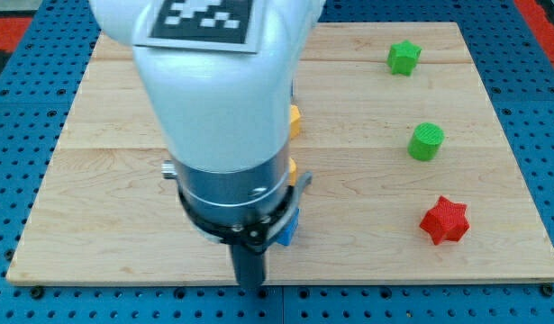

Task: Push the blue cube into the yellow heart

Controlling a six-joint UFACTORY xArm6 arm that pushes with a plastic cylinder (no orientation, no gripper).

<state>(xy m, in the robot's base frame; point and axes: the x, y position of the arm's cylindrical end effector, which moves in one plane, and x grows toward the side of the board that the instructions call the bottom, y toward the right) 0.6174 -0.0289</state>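
Observation:
My arm's white body (218,99) fills the middle left of the view and hides much of the board. The dark rod comes down from it, and my tip (250,286) sits near the board's bottom edge. A small part of the blue cube (287,229) shows just right of the rod, above and right of my tip. Two yellow slivers peek out from behind the arm: one at the upper right (295,120) and one lower (293,167), just above the blue cube. Their shapes are hidden, so I cannot tell which is the heart.
A green star (404,57) lies at the top right. A green cylinder (427,141) lies at the right middle. A red star (444,220) lies at the lower right. The wooden board (105,180) rests on a blue pegboard surface.

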